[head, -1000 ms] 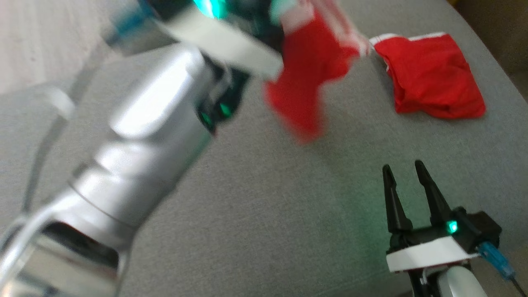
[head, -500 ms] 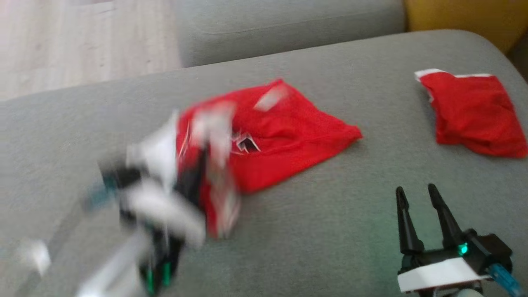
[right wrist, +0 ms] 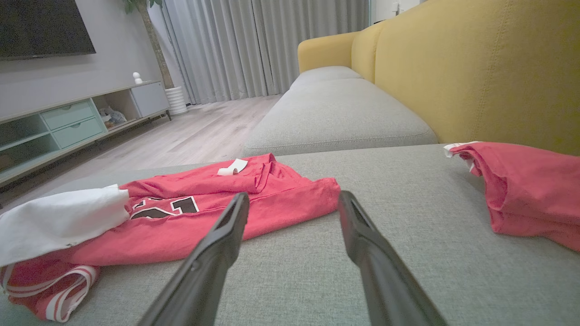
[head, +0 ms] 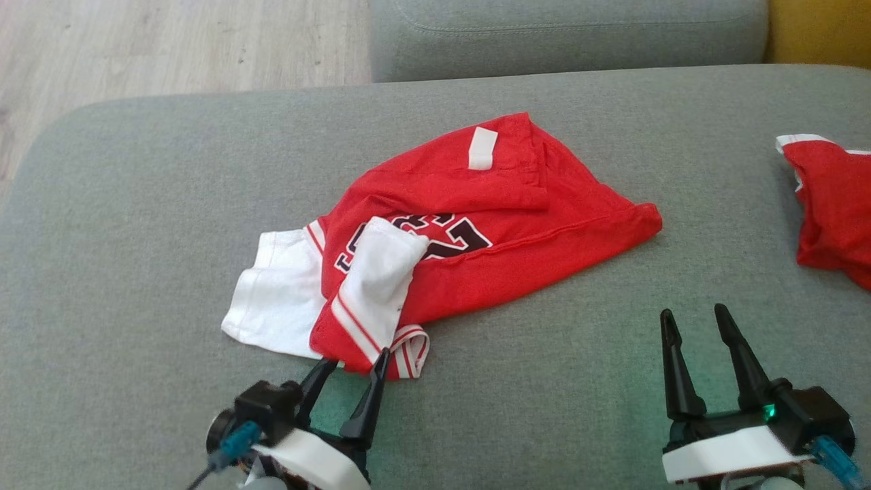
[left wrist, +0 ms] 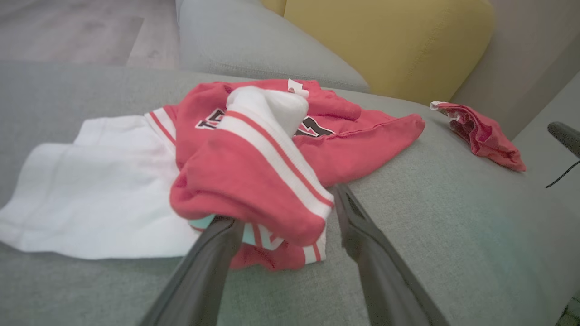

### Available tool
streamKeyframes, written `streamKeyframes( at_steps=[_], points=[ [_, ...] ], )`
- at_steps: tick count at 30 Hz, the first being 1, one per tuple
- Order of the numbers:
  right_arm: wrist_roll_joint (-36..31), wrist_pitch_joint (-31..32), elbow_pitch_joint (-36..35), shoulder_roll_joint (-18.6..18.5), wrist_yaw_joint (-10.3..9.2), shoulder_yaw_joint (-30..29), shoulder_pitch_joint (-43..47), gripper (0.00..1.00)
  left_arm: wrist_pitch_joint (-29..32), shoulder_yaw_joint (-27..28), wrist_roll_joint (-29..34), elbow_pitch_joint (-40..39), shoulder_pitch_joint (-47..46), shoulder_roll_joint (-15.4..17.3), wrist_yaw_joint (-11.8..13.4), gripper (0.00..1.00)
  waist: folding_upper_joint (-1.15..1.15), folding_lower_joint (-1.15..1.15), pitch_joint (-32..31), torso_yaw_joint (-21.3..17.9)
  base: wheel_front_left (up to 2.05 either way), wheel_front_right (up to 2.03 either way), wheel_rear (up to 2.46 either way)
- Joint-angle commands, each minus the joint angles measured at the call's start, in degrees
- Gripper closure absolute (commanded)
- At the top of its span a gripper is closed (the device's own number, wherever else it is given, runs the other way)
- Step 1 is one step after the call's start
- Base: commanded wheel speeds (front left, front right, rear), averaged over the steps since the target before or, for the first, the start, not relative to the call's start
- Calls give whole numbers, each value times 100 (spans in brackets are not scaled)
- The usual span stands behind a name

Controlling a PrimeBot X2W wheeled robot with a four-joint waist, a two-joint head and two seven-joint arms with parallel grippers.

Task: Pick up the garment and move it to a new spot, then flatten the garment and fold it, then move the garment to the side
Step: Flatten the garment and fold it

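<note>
The garment [head: 476,224] lies crumpled on the grey sofa cushion [head: 136,204], red with black letters showing and a white panel spread out to its left. A white, red-striped fold [left wrist: 253,167] bunches up at its near edge. My left gripper [head: 354,364] stands open at that near edge. In the left wrist view the left gripper [left wrist: 281,206] has one fingertip tucked under the fold and the other beside it. My right gripper [head: 694,313] is open and empty, apart from the garment [right wrist: 190,213] to its left. In its wrist view the right gripper [right wrist: 293,196] points across the cushion.
A second red garment [head: 830,204] lies bundled at the cushion's right end, in front of the yellow backrest [right wrist: 476,68]. Another grey cushion [head: 565,34] adjoins at the back. Wooden floor [head: 170,41] lies beyond the cushion's left edge.
The left gripper brought the hanging garment down onto the cushion and opened its jaws. The head camera shifted meanwhile. The right gripper stayed open.
</note>
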Motion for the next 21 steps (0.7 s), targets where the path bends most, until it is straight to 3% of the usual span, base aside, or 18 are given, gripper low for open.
streamKeyframes(
  at_steps=[1,3,7,9,10,15,18,21],
  points=[
    [-48,-22,-173,-34,-5,104,-104,0,-70,267,319,-306,-98,121,181,0,0,0,6,27,0,0,0],
    [-56,-22,-177,-34,-5,115,-103,0,-70,326,557,-525,-60,208,386,0,0,0,4,34,0,0,0],
    [-80,-22,-197,-34,-5,109,-71,0,437,291,806,-1238,-310,724,523,0,0,0,30,78,0,0,0],
    [-113,-22,-189,-34,-5,132,-62,0,883,352,813,-1751,-549,1127,464,0,0,0,56,91,0,0,0],
    [-113,-22,-189,-34,-5,132,-62,0,883,352,813,-1751,-549,1127,464,0,0,0,56,91,0,0,0],
    [-150,-22,-191,-35,-5,158,-186,0,1859,778,610,-2690,-1312,2084,217,0,0,0,199,41,0,0,0],
    [-157,-22,-191,-35,-5,202,-305,0,2310,954,539,-2880,-1820,2375,56,0,0,0,311,-37,0,0,0],
    [-146,-22,-194,-35,-5,239,-428,0,2610,1008,634,-2874,-2345,2458,-109,0,0,0,454,-133,0,0,0]
  ],
)
